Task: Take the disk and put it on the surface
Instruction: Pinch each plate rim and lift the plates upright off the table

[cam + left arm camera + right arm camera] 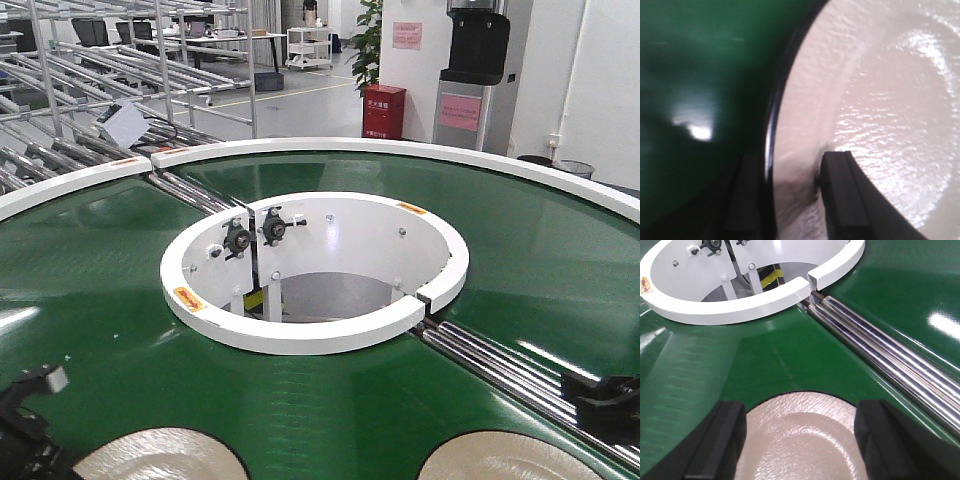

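Straddling one of two disks point(160, 456) point(515, 458), left gripper point(790, 162): hold unclear; right gripper point(801, 412) spread, empty.

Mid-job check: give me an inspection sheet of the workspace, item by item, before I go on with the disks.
Surface: the green conveyor belt shows in every view.
Job's things: two pale disks lie flat on the belt, left disk and right disk.
Clutter: nothing seen.
End effectors: left end effector open, straddling the left disk's rim; right end effector open, fingers either side of the right disk in its wrist view, not gripping.
Cables: nothing seen.
Surroundings: white inner ring, steel rollers, red box, water dispenser, metal racks.
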You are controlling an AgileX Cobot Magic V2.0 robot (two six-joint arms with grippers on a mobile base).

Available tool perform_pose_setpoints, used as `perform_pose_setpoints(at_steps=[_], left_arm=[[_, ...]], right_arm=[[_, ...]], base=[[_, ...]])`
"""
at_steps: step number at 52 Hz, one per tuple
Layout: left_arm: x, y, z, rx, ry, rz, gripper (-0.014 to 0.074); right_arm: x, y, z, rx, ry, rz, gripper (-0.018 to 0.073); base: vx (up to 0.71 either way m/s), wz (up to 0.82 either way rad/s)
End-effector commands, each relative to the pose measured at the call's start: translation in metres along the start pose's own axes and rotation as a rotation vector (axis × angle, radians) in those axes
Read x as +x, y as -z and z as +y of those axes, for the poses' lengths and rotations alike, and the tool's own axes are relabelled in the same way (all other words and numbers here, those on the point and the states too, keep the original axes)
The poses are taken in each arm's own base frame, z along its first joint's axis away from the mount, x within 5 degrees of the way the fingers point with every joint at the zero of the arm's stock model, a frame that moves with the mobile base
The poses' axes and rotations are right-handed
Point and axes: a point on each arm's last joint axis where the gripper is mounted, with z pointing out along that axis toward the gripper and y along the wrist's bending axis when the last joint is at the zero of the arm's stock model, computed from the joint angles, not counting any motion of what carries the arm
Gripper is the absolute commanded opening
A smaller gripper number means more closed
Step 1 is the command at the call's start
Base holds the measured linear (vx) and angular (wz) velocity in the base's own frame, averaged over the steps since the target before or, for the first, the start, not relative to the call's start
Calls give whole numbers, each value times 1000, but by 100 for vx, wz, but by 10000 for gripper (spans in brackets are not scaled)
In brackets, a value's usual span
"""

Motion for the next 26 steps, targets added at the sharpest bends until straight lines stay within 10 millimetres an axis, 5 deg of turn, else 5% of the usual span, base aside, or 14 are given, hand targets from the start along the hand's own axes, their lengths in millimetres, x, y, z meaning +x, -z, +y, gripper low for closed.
perform_pose_setpoints(at_steps=[1, 9, 17, 26], left_arm=[[-9, 2, -30, 125, -48, -1, 365], [-10, -7, -39, 176, -39, 23, 262], [-11, -6, -43, 214, -27, 22, 1], [-15, -6, -46, 251, -2, -19, -10]], right_arm=[[-19, 9, 2, -1, 12, -121, 504], [-19, 9, 2, 0, 13, -120, 504], [-19, 9, 1, 1, 17, -119, 504], [-19, 9, 1, 1, 17, -118, 504]], base=[[0, 0], [0, 0], [0, 0], [0, 0]])
